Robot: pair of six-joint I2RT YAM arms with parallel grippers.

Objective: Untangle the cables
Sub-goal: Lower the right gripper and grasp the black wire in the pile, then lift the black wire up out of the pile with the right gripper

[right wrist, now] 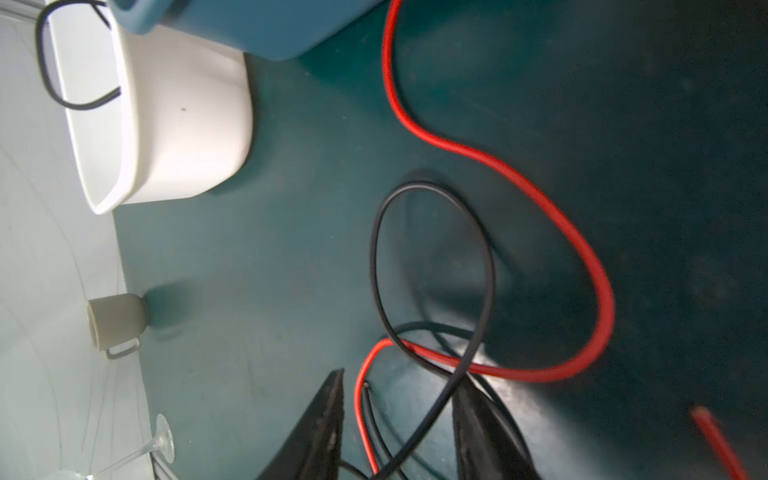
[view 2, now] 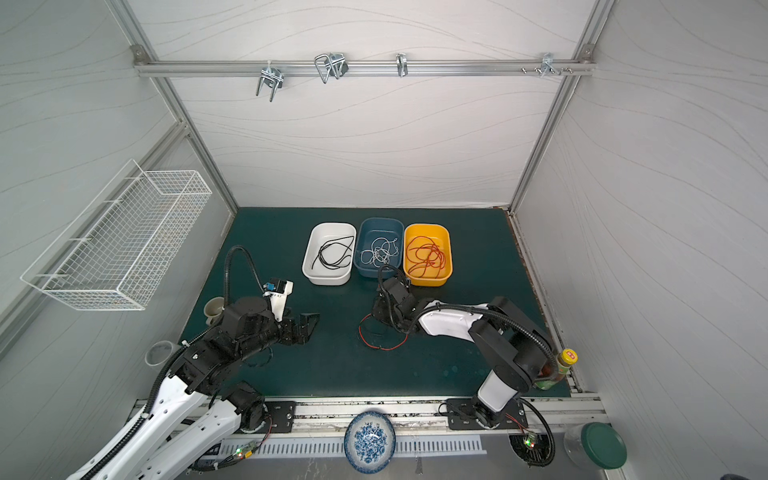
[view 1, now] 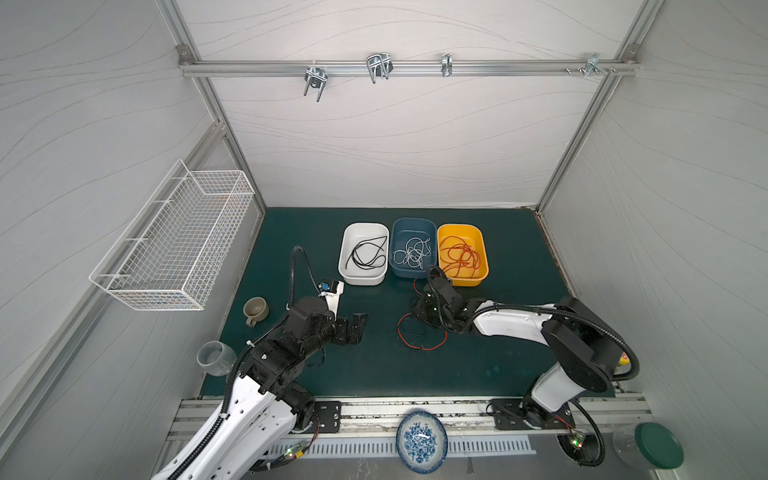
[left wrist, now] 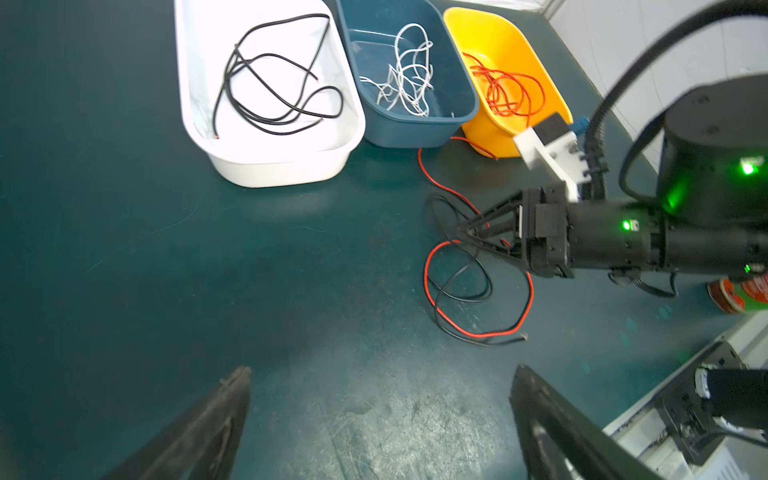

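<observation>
As you look in from the near edge, your left arm reaches low across the counter (view 1: 478,365). The left gripper (left wrist: 382,370) hangs over bare green surface, jaws spread wide and nothing between them. Your right arm bends in from the opposite side with its wrist tipped down. The right gripper (right wrist: 399,374) sits close to the counter, jaws partway apart, with a red cable (right wrist: 598,266) and a black cable (right wrist: 374,257) running between them, not pinched. Those two cables lie looped over each other just in front of the trays. Beyond them, three trays stand side by side: the white tray (view 1: 361,279) holds black cables (view 1: 365,253), the blue tray (view 1: 405,273) holds white cables (view 1: 411,253), and the yellow tray (view 1: 471,281) holds red cables (view 1: 459,255). Farther back are white panel walls, a metal rail (view 1: 415,67) with hooks (view 1: 378,66), and a wire basket (view 1: 174,249) on the left wall.
</observation>
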